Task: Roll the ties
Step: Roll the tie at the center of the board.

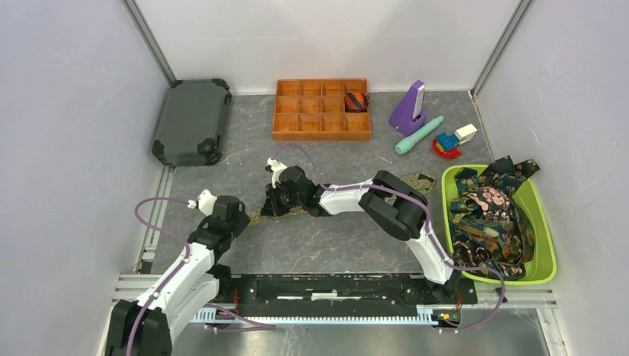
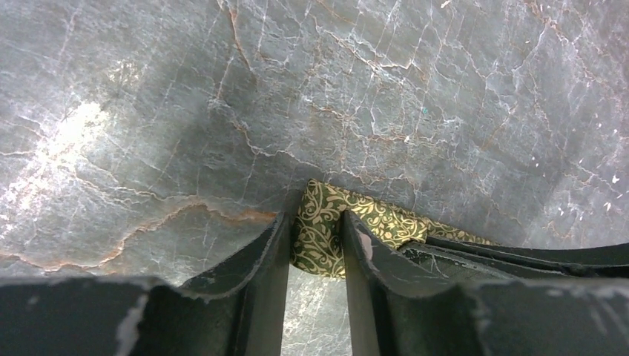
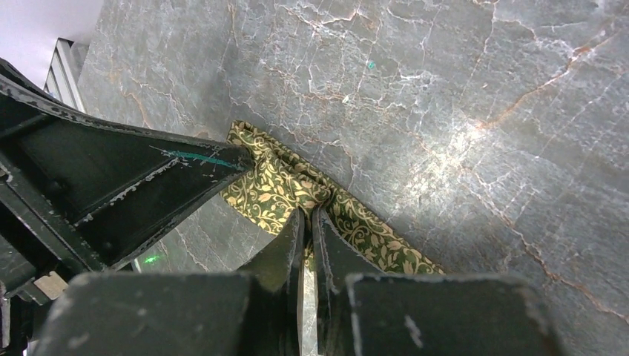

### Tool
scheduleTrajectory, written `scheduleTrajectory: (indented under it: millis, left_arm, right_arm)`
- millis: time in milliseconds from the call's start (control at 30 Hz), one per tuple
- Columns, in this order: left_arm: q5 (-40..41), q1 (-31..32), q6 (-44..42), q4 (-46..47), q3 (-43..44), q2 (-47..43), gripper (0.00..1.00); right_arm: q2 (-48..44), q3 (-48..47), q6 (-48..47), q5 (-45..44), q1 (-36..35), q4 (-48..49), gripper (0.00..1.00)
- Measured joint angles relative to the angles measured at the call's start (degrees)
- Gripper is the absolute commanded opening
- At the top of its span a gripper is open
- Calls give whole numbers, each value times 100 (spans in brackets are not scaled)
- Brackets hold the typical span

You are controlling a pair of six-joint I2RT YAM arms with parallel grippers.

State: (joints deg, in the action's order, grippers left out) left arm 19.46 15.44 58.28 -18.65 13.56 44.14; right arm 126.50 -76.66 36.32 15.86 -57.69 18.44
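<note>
Grey marbled table (image 1: 326, 245) | left gripper (image 2: 315, 220) closing on olive tie (image 3: 274, 185) end, right gripper (image 3: 308, 213) pinched shut just beside | risk — soft fabric slips free, roll starts skewed or loose

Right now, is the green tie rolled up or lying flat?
Not rolled: the green tie lies stretched on the table, left gripper closing and right gripper pinching at one end.

From above and behind we look down over the table (image 1: 319, 237), our wrist views close and downward, both sharing the olive-green tie (image 2: 320, 222) at lower centre.
</note>
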Motion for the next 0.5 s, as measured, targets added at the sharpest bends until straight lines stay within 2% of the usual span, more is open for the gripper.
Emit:
scheduleTrajectory:
  millis: [133,267,433,500]
  left_arm:
    - [0,0,-2,103,33,162,22]
    - [-7,0,-2,144,35,192,13]
    - [-13,2,-9,144,46,197,9]
    - [-17,7,-13,138,76,238,7]
  right_arm:
    - [0,0,7,13,11,0,8]
    - [0,0,7,17,11,0,14]
    - [-2,-7,-7,55,11,-9,34]
    - [-31,-22,-26,72,17,-50,39]
